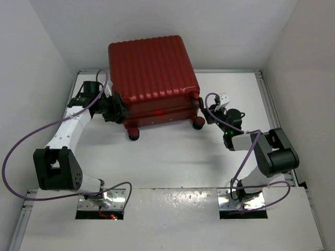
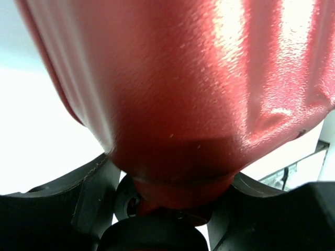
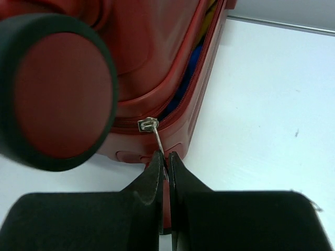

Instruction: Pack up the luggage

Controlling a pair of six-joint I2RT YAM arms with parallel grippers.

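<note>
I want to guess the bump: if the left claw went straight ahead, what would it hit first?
The red luggage. The left gripper has fingers on both sides of its corner, so the shell looks right in front.

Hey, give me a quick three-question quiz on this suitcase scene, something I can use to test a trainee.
1. True or false: the right hand is pinching the zipper pull of the luggage.
2. Where is the left hand? A) clasping a near corner of the luggage, B) resting on its lid, C) parked away from it.
3. Fill in: beyond the pull, the zipper stands ___.
Key: 1 true; 2 A; 3 open.
</note>
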